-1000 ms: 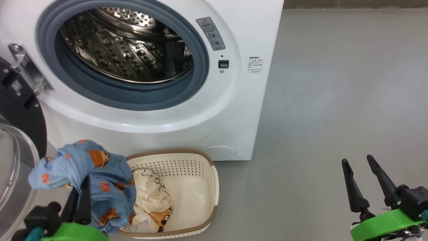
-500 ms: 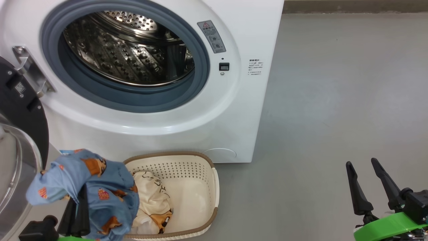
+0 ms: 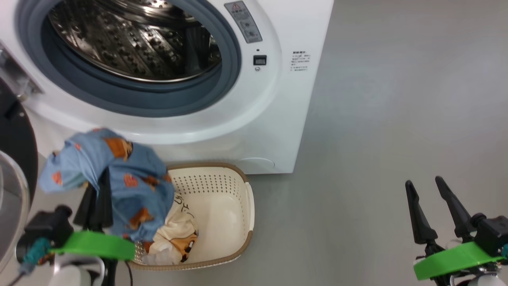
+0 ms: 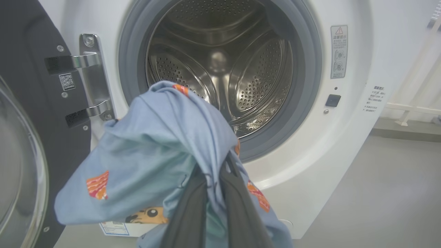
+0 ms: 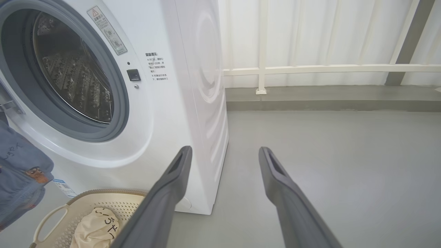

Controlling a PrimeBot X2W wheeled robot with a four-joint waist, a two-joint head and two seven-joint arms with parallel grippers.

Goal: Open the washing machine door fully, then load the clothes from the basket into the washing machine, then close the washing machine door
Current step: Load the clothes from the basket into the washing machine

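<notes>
The washing machine (image 3: pixel 254 119) stands with its steel drum (image 3: pixel 131 39) exposed. The washing machine door (image 3: pixel 16 147) is swung out at the left, black, with its glass bowl below. My left gripper (image 3: pixel 99 178) is shut on a light blue garment (image 3: pixel 131 178) of the clothes, held up above the basket's left end, below the drum mouth. In the left wrist view the blue garment (image 4: pixel 155 148) drapes over my left gripper (image 4: pixel 215 172), facing the drum (image 4: pixel 220 65). A cream garment (image 3: pixel 178 230) lies in the basket (image 3: pixel 206 165). My right gripper (image 3: pixel 424 183) is open and empty, over the floor at the right.
The door's metal hinge (image 4: pixel 91 75) sits left of the opening. Grey floor (image 3: pixel 377 119) stretches right of the machine. A white railing (image 5: pixel 310 69) and a low kerb run behind it. The basket (image 5: pixel 103 191) stands against the machine's foot.
The head camera has shifted. My left gripper has lifted the blue garment higher above the basket, toward the drum mouth. The right gripper has stayed open and still.
</notes>
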